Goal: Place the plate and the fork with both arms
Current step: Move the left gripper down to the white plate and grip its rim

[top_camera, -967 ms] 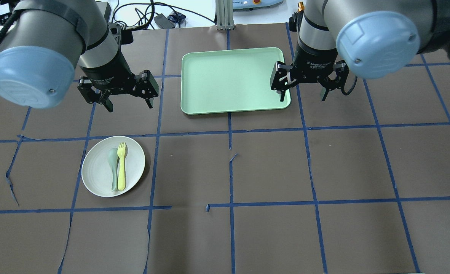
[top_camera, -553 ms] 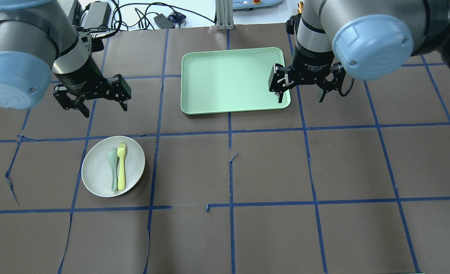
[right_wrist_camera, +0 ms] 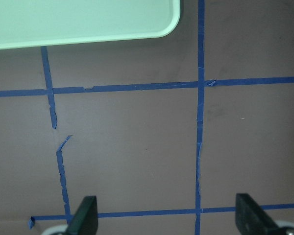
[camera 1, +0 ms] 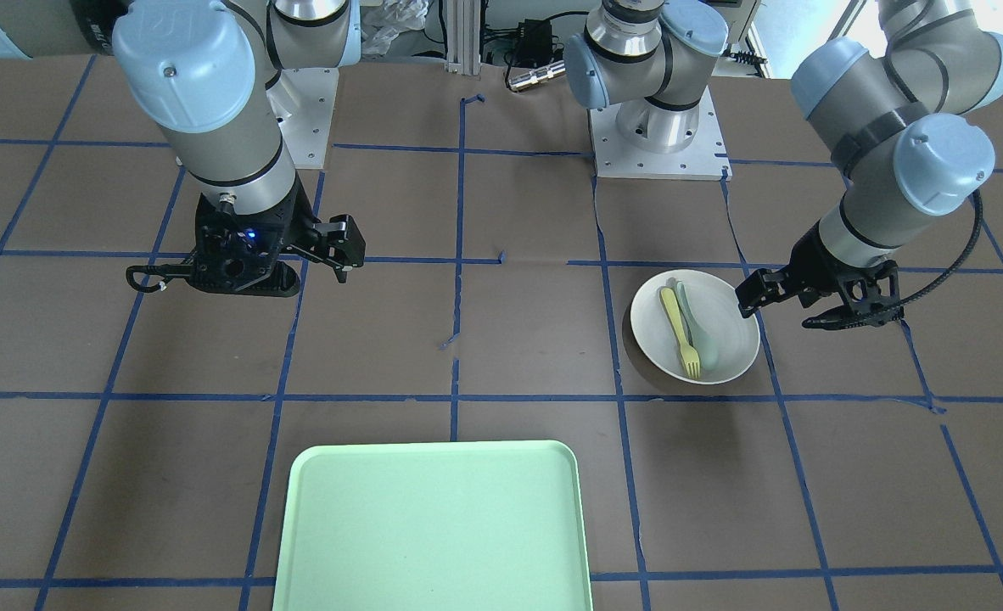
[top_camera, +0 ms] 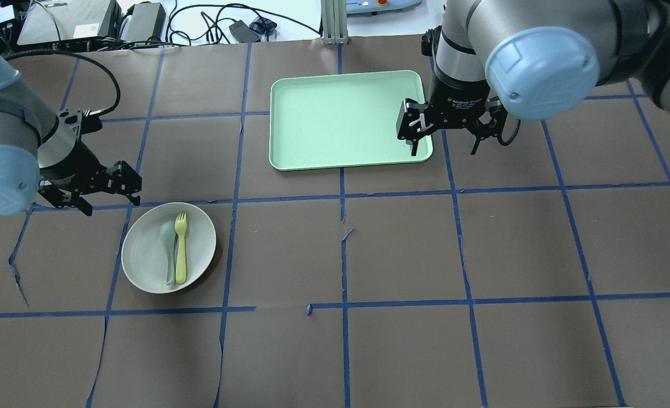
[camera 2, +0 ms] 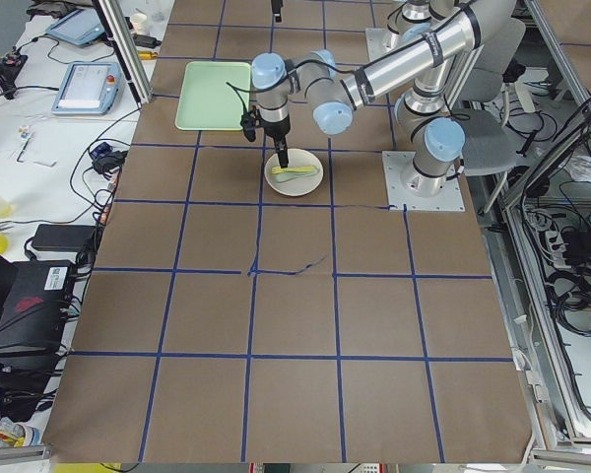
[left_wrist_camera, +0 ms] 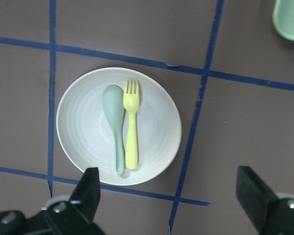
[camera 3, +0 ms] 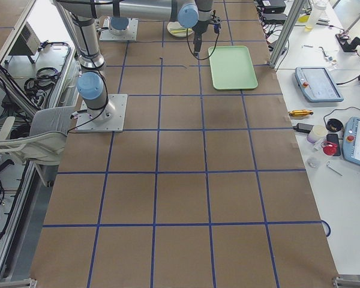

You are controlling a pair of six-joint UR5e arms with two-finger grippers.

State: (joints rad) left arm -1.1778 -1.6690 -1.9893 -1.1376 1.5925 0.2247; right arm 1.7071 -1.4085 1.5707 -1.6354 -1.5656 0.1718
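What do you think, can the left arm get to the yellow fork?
Probably yes. The left end effector is open and hangs just beside the plate, and nothing covers the fork, though the spoon lies close beside it.

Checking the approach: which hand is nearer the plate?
Left. The left hand hovers open just off the plate's far-left rim. The right hand is far off to the right, open over the tray's near-right corner.
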